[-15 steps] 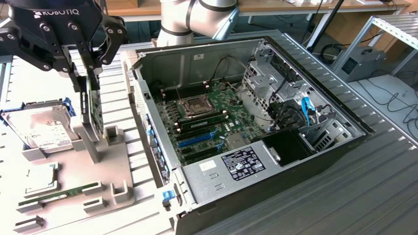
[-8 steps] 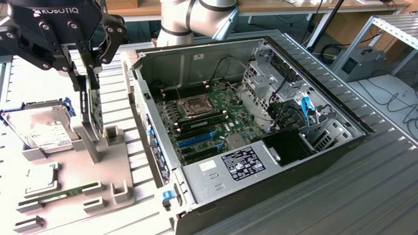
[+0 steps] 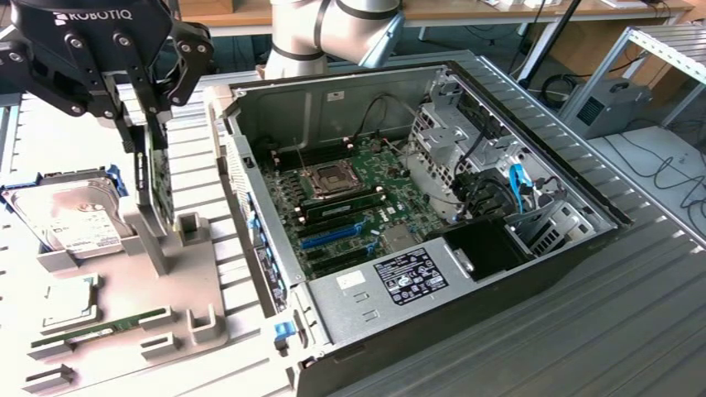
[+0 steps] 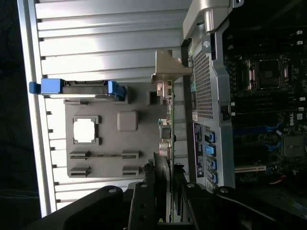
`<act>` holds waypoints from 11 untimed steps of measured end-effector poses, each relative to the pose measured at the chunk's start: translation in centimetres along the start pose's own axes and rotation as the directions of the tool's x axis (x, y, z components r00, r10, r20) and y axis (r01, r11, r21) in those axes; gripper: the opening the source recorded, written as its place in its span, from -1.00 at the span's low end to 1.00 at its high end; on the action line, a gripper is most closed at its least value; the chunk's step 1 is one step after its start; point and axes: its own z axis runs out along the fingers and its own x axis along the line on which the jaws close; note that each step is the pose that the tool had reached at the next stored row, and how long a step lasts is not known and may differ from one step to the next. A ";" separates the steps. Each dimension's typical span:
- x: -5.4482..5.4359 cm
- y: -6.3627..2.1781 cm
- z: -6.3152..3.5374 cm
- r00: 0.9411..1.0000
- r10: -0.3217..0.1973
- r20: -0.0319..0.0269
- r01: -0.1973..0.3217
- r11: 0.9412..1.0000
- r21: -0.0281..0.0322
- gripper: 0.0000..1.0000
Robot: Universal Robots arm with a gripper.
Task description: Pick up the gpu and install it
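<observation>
GPU (image 3: 147,178) (image 4: 164,129) stands on its long edge at the exterior view's far left, hanging below the tool (image 3: 140,116) (image 4: 165,184) and over the grey parts holder (image 3: 165,298) (image 4: 108,158). The tool's fingers are pressed against the card's two flat faces, pinching it near one end. That grip probably keeps the card vertical, with its connector edge free to point downward. In the wrist view the card is seen edge-on, and its silvery end bracket (image 4: 169,67) sits at the end away from the fingers. I cannot tell whether the lower edge has cleared the holder's upright posts or rests between them. On the same holder, the hard drive (image 3: 69,217) (image 4: 81,87) with its blue frame stands in its own cradle just beside the card. The green memory stick (image 3: 94,331) lies in a groove nearer the camera. The holder seems built to present each part at a fixed place for gripping. To the exterior view's right of it, the computer case (image 3: 530,248) lies on its side on the slatted metal counter (image 3: 617,331), open upward. That leaves the motherboard (image 3: 364,198) and its blue expansion slots (image 3: 331,236) exposed from above. The card is well apart from those slots, so the install part of the task appears not yet done.
</observation>
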 end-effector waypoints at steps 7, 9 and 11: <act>0.0 0.00 -0.11 1.000 0.000 0.000 0.000 1.000 0.000 -0.47; 0.0 0.00 -0.11 1.000 0.000 0.000 0.000 1.000 0.000 -0.47; 0.0 0.01 -0.12 1.000 0.000 0.000 0.000 1.000 0.000 -0.47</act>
